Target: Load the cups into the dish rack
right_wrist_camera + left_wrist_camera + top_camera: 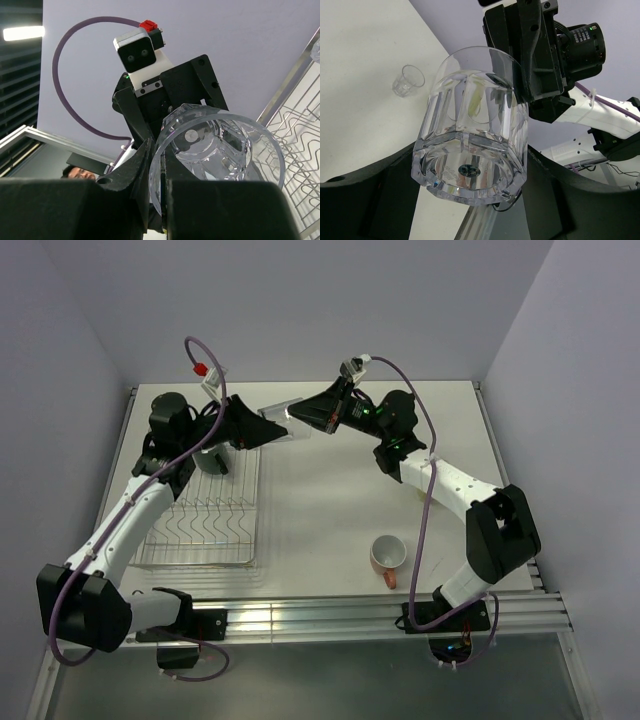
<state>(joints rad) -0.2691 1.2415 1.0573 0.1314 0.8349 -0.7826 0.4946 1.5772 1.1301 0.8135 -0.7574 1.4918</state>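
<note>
A clear glass tumbler (pixel 283 423) hangs on its side in the air between my two grippers, past the far end of the dish rack (pixel 205 525). My right gripper (pixel 303 420) is shut on its rim, one finger inside and one outside (pixel 160 150). My left gripper (pixel 260 426) has its jaws against both sides of the tumbler's thick base (pixel 470 170). A pale mug with a black handle (pixel 210 458) sits at the rack's far end. A white mug (pixel 388 555) with an orange handle stands on the table near my right arm's base. A small clear glass (pixel 409 80) stands on the table.
The silver wire rack (pixel 300 135) lies along the table's left side, with a metal rail beside it. Another clear glass edge (pixel 316 50) shows above the rack. The right arm's white links (pixel 450 485) cross the table's right half.
</note>
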